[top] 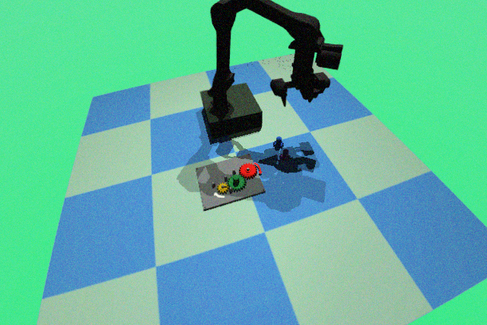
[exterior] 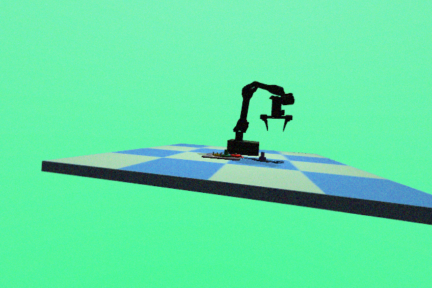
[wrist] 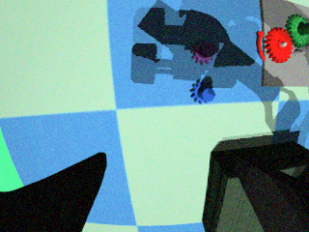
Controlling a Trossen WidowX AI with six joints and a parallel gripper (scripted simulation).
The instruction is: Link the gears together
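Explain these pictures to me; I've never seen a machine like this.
The machine is one black jointed robot arm standing on a dark box-shaped base. Its two-fingered gripper is open and holds nothing.

The top picture looks down at an angle, the exterior one comes from low at the side, and the wrist one looks down from the arm.

On the blue-and-pale checkered table lies a flat grey board. It carries a red toothed gear, a green gear and a small yellow gear.

Beside the board stand a blue gear and a purple gear, partly in shadow.
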